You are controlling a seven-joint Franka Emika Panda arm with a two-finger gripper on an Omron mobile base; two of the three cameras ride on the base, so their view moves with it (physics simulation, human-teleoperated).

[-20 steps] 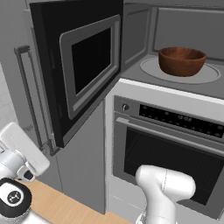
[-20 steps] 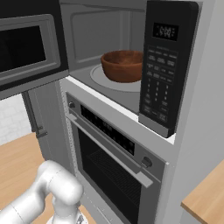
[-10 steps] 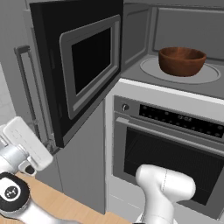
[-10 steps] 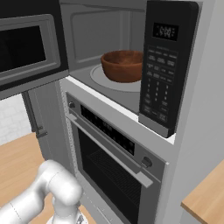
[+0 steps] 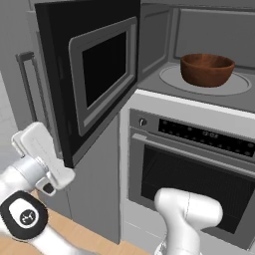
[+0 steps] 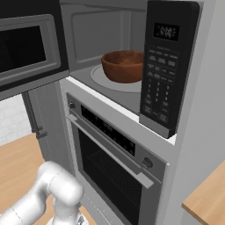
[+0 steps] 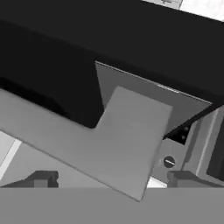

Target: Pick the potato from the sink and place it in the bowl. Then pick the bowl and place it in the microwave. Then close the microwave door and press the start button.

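Bowl [image 5: 207, 69] seated on the turntable far inside the microwave [image 6: 132, 52], gripper [image 7: 109, 178] risen over the last second to just under the open door's [image 5: 94, 74] lower-left edge, jaws spread and empty, closing push apparently next.

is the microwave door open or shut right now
Open. The microwave door is swung out to the left, leaving the cavity exposed with the bowl sitting on the turntable plate inside.
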